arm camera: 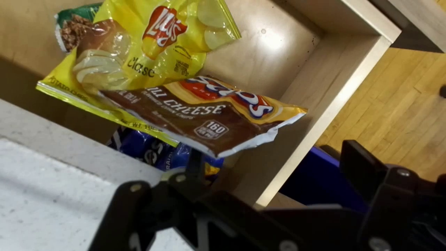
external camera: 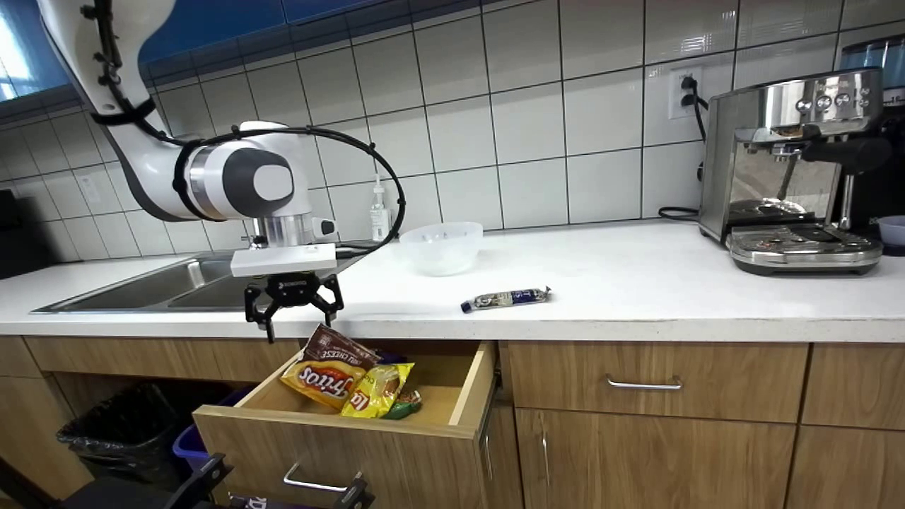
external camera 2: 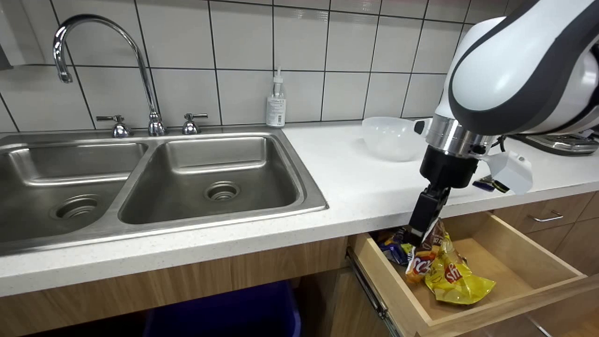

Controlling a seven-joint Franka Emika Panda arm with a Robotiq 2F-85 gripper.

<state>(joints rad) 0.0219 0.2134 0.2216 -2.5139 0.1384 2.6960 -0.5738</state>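
The tool (external camera: 300,324) hangs with its fingers spread, nothing held. The Fritos bag (arm camera: 209,118), nearest, lies below it in the drawer (external camera: 396,452), its brown end tilted up close to one fingertip; the bag sits off to that finger's side, not centred between both. Contact I cannot tell. Beyond it from the tool lies the Lay's bag (arm camera: 134,57); a blue bag (arm camera: 139,144) lies lower, partly hidden.

Both exterior views are bright, the white counter (external camera: 636,283) fairly evenly lit. In an exterior view, glare bleaches the upper left and tiles (external camera: 696,32) glint at upper right. In the wrist view, a glare spot hits the drawer (arm camera: 251,62) right of upper centre, shadow darkens the left, and the gripper (arm camera: 273,153) along the bottom is dark and blurred.
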